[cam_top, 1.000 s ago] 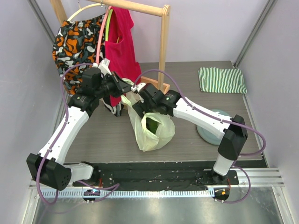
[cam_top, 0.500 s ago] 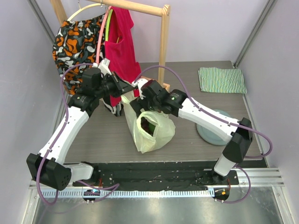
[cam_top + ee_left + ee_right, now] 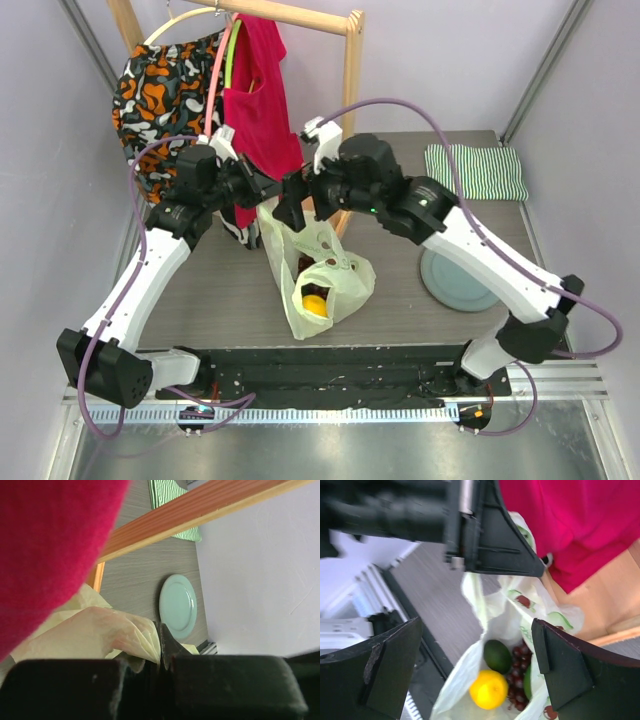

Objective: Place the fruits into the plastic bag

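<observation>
Looking down from the overhead view, I start at the upper left of the frame, where an orange-and-black patterned garment [image 3: 160, 85] hangs beside a red garment [image 3: 258, 95] on a wooden rack [image 3: 351, 100]. Just below them my left end effector [image 3: 266, 198] is clamped on the upper edge of the plastic bag [image 3: 340, 285], pinching the thin film between its fingers. Its wrist view shows the pale crinkled plastic bunched right at the closed tips. The bag hangs from that grip and rests on the counter [image 3: 220, 290] at mid-frame, its mouth gaping upward. Inside I see a yellow citrus [image 3: 315, 305] low in the bag and dark grapes [image 3: 322, 268] above it. The right wrist view adds a green avocado [image 3: 497, 656] beside them. My right end effector [image 3: 310, 195] hovers over the bag's mouth with its fingers spread wide and nothing between them. Further right, a round grey plate [image 3: 455, 285] lies on the counter, and a green-and-white striped cloth [image 3: 475, 172] sits folded in the upper right.
</observation>
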`<state>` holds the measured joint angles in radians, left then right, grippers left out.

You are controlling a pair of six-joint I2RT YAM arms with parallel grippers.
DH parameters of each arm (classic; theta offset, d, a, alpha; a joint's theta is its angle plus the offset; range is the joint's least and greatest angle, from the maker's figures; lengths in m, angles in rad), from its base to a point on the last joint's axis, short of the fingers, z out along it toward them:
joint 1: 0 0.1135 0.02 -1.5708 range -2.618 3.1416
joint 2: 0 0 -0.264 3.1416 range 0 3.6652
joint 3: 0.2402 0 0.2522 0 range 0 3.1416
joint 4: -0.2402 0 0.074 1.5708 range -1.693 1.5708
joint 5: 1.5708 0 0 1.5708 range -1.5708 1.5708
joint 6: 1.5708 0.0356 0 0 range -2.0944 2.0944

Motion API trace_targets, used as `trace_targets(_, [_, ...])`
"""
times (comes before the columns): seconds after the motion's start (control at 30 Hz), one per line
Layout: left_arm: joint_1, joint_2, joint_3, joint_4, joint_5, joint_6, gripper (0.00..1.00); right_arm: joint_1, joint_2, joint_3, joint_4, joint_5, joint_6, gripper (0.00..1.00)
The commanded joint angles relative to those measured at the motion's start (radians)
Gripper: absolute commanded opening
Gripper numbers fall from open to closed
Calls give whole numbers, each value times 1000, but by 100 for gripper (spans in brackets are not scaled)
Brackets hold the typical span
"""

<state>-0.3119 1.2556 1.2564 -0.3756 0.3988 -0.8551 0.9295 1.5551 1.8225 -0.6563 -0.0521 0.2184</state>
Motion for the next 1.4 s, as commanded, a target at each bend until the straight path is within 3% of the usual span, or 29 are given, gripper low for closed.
trace_targets(0.0, [4, -15, 49, -8, -23, 10, 0, 5, -102, 50, -18, -109, 75, 100])
trace_targets(0.13, [4, -5, 66, -11, -34, 4, 0, 5, -154, 15, -158, -204, 142, 97])
trace_targets(0.33, [4, 14, 69, -3, -38, -1, 0, 6, -296, -100, -190, -417, 292, 95])
trace_targets(0.43, [4, 28, 77, 1, -28, -7, 0, 17, -314, -161, -204, -518, 360, 88])
trace_targets(0.7, [4, 44, 84, 18, -18, -15, 0, 103, -311, -273, -138, -572, 409, 86])
trace_targets(1.03, [4, 33, 81, 15, -18, -10, 0, 129, -178, -224, -167, -316, 294, 85])
trace_targets(1.37, [4, 33, 77, 27, -9, -6, 0, 277, -17, 0, -311, -53, 193, 85])
